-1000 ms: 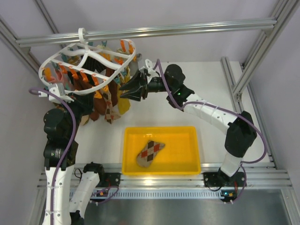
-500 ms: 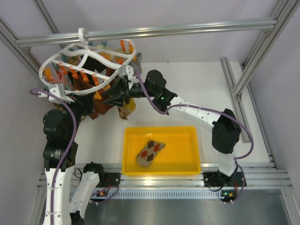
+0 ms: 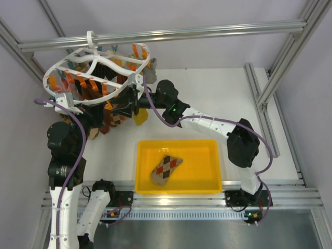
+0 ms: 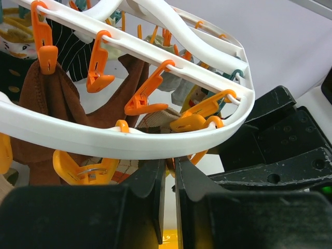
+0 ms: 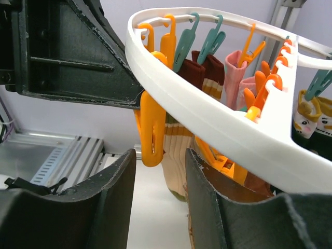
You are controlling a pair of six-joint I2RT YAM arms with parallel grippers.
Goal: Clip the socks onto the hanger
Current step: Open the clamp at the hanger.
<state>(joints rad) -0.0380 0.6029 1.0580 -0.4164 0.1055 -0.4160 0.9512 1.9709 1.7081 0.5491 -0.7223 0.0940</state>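
Your right tool (image 5: 160, 155) is standing released, its jaws apart, with the lower end of one orange clip (image 5: 151, 129) hanging between the tips, not pinched. Your left tool (image 4: 167, 168) is clenching tight at the underside of the hanger (image 4: 129, 142) rim, as the hanger hangs from the metal rail. The right arm is reaching leftward across the table, elbow bent beside the tray (image 3: 176, 141), wrist under the hanger's near edge. The left arm is rising upright from its base. You are working with two arms, one hanger and one yellow tray holding one argyle sock (image 3: 167, 168). One mustard sock (image 3: 140, 117) is hanging from the hanger, and the other socks there are bunching too closely to count
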